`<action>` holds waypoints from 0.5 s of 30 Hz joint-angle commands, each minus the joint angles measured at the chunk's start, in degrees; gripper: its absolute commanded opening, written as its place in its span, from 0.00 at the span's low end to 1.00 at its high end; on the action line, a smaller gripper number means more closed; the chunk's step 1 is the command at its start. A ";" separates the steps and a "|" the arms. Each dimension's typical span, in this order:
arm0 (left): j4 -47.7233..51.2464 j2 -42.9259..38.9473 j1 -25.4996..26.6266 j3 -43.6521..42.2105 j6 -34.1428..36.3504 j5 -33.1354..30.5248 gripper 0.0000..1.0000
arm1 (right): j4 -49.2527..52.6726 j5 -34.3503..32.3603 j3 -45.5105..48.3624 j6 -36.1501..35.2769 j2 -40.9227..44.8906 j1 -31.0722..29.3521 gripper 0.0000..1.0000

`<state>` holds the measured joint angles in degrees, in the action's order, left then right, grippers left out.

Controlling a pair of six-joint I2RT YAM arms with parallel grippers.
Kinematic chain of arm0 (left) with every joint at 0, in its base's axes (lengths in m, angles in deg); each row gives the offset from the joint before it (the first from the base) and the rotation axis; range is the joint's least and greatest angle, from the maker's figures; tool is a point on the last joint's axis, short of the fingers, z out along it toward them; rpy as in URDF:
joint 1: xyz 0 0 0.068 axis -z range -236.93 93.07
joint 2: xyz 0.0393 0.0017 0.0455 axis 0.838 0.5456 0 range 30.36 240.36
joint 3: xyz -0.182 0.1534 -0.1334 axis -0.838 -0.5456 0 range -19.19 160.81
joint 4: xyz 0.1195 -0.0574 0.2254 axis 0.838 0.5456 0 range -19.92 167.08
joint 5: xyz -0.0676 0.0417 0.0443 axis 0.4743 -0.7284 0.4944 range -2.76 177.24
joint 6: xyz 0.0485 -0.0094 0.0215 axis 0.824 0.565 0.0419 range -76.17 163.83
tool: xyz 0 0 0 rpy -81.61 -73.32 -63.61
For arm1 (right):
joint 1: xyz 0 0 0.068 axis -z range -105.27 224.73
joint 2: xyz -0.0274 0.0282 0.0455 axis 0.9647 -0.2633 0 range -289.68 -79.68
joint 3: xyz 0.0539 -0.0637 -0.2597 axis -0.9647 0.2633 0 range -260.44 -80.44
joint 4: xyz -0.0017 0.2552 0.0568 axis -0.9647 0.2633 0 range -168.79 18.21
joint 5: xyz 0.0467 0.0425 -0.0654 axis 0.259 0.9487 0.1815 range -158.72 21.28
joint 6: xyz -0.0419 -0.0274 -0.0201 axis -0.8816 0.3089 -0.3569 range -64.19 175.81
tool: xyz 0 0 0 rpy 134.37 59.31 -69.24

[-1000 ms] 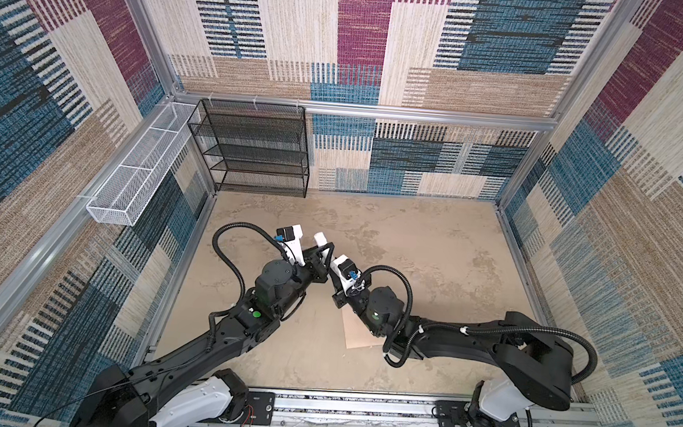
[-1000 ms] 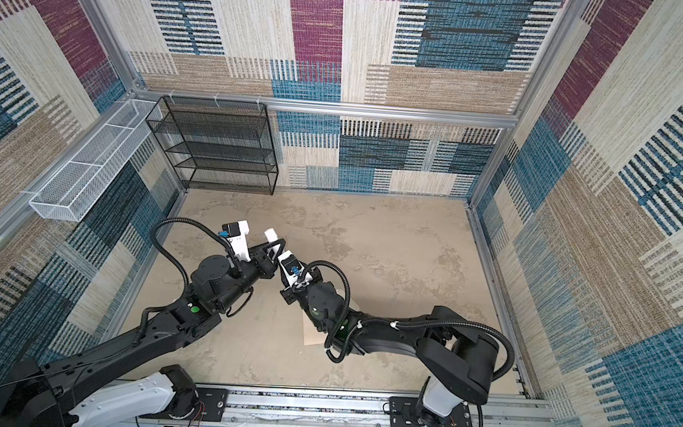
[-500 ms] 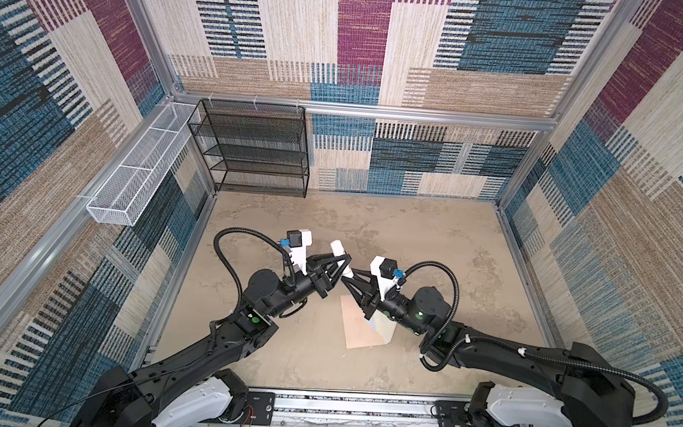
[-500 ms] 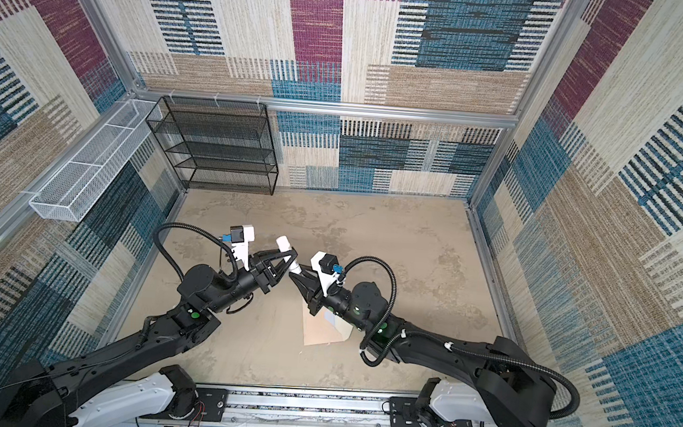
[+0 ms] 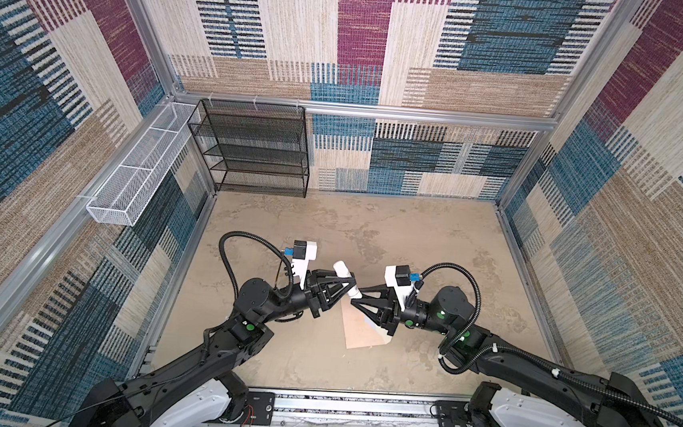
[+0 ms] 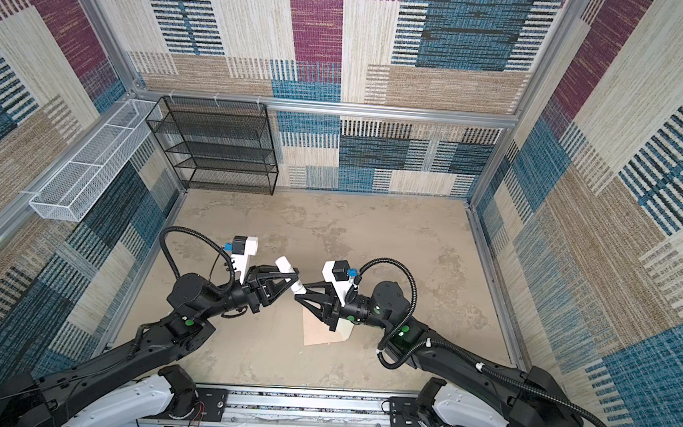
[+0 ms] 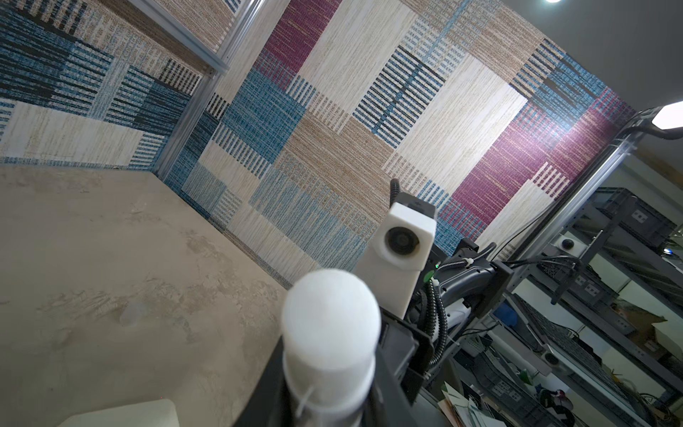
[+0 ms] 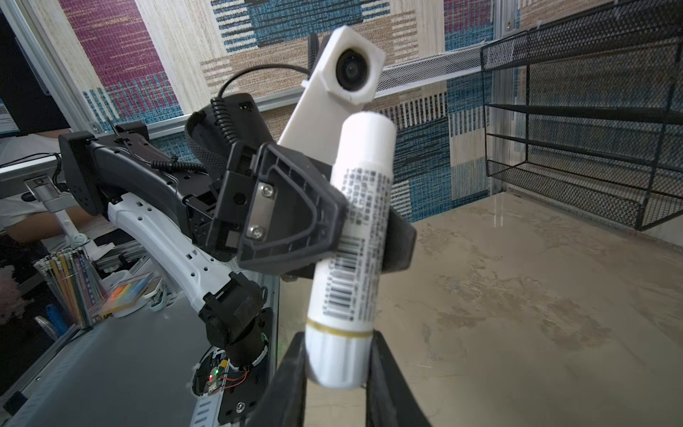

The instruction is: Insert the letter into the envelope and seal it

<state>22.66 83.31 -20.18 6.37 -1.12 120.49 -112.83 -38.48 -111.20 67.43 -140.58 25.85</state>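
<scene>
A small white tube (image 5: 345,278) (image 6: 289,274) hangs in the air over the table, printed with a barcode in the right wrist view (image 8: 354,222). My left gripper (image 5: 348,285) (image 6: 293,281) (image 8: 364,236) is shut on its body. My right gripper (image 5: 356,301) (image 6: 298,296) (image 8: 338,364) is shut on its ribbed cap end. The tube's rounded other end fills the left wrist view (image 7: 330,325), with the left gripper (image 7: 329,392) below it. The peach-pink envelope (image 5: 357,332) (image 6: 316,333) lies flat on the table under the right gripper, partly hidden. The letter is out of view.
A black mesh shelf rack (image 5: 253,149) (image 6: 216,146) stands at the back left. A white wire basket (image 5: 138,173) hangs on the left wall. Patterned walls enclose the sandy tabletop (image 5: 412,245). A whitish corner (image 5: 385,339) shows at the envelope's right edge.
The right arm has swung out to the right and the left wrist has drawn back, so the grippers now meet tip to tip. The tube stays between them.
</scene>
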 commanded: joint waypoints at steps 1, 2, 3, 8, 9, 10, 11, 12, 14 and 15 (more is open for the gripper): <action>4.73 -1.36 -0.20 -0.51 -0.43 -2.79 0.00 | -0.29 1.29 -1.48 -4.70 -0.52 -0.03 0.30; 5.83 -1.90 -0.24 -0.47 0.10 -4.40 0.00 | 0.54 -0.03 -1.51 -6.08 -0.92 0.02 0.34; 7.28 -2.59 -0.20 -0.27 0.87 -6.43 0.00 | 1.37 -1.49 -1.46 -7.66 -1.35 -0.05 0.41; 18.70 -5.69 -0.26 2.39 4.97 -20.76 0.00 | 0.47 -12.29 0.71 -14.84 -4.60 -2.00 0.58; 21.13 -5.79 -0.19 3.53 6.27 -23.23 0.00 | -0.89 -15.96 1.36 -16.51 -5.65 -3.38 0.59; 22.85 -5.69 -0.19 4.51 7.02 -24.96 0.00 | -2.17 -19.52 1.80 -17.90 -6.69 -4.79 0.59; 24.87 -5.36 -0.20 5.73 7.68 -26.92 0.00 | -3.85 -24.23 2.02 -19.70 -8.12 -6.73 0.59; 26.15 -4.77 -0.20 6.83 8.32 -28.24 0.00 | -5.72 -29.25 2.12 -21.46 -9.78 -8.69 0.60; 27.97 -3.17 -0.20 8.90 9.32 -30.06 0.00 | -11.27 -37.16 2.54 -22.90 -12.88 -11.38 0.59; 28.64 -2.28 -0.11 9.65 9.35 -30.68 0.00 | -14.43 -40.21 2.71 -23.32 -14.41 -12.29 0.59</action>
<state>46.22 79.63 -20.29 14.02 5.05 95.97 -116.65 -63.22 -108.84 48.74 -152.60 15.45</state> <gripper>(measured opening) 0.268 0.597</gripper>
